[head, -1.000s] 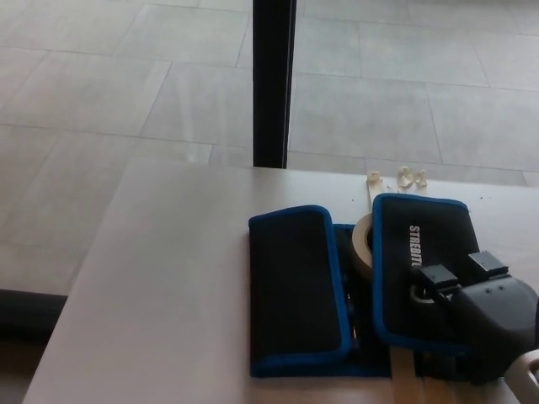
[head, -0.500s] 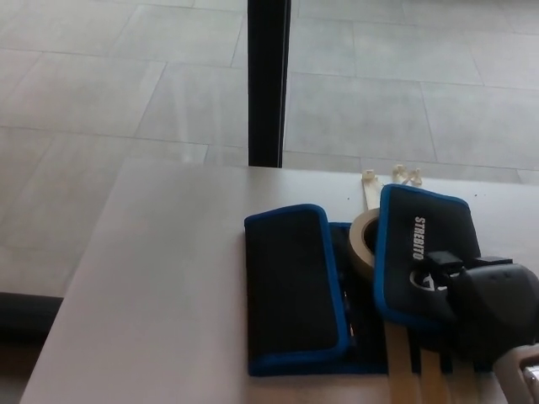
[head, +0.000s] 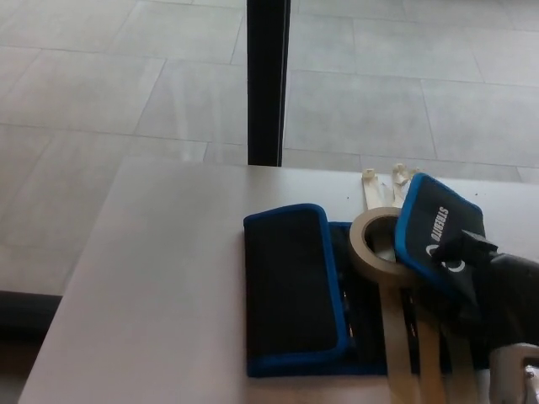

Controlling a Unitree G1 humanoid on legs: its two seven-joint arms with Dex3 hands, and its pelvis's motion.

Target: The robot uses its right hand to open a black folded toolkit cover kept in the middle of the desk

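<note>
A black toolkit cover with blue trim lies on the pale desk (head: 168,278). Its left flap (head: 290,290) is still folded flat over the middle. Its right flap (head: 434,231) is lifted and tilted outward to the right, with white lettering showing. My right hand (head: 493,290) comes in from the lower right and is shut on that raised flap's edge. Under the flap a roll of beige tape (head: 379,246) shows, with beige straps (head: 402,353) running toward the front edge. The dark inside of the kit (head: 362,311) is partly uncovered. My left hand is out of the picture.
A black post (head: 268,80) stands just behind the desk's far edge. Small white clips (head: 402,174) lie near the back edge behind the kit. Grey floor tiles (head: 101,84) spread beyond the desk. The desk's left half is bare surface.
My right hand has pulled the right flap up and further right, tilting it. The tape roll and straps beneath are now more uncovered. The left flap has not moved.
</note>
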